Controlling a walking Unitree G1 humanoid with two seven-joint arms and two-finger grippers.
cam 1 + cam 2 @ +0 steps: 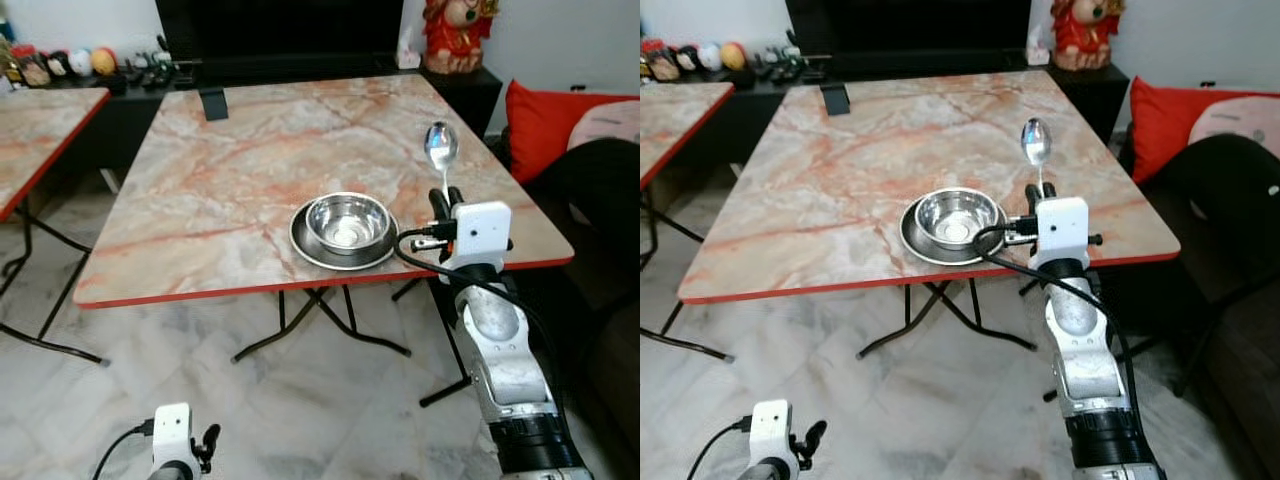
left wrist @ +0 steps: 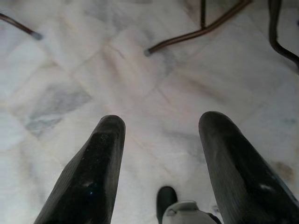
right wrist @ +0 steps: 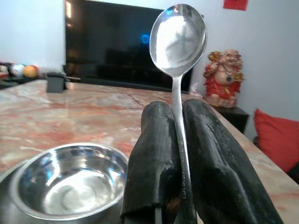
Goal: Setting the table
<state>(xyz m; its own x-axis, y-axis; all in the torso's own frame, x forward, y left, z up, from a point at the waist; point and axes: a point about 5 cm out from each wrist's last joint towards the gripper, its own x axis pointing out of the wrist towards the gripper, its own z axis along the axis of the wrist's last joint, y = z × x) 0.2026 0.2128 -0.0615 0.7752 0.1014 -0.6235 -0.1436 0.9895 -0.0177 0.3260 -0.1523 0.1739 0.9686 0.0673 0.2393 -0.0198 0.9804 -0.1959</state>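
Just ahead of the right pincer [image 1: 445, 200] spreads the marbled table [image 1: 220, 180], and close to that pincer's left, near the table's front edge, a steel bowl [image 1: 347, 222] sits inside a plate [image 1: 305, 245]. The right pincer is clamped tight on the handle of a spoon [image 1: 441, 148], which stands upright, bowl end up, apparently clear of the tabletop. The left pincer [image 2: 161, 163] hangs low over the floor [image 2: 140, 79] with its fingers spread wide and holding nothing.

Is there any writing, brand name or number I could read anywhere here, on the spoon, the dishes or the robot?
None can be read.
Spoon: handle pinched in the right tool, no stamp legible.
Bowl and plate: plain steel.
Red patch on the wall: too blurred to tell.
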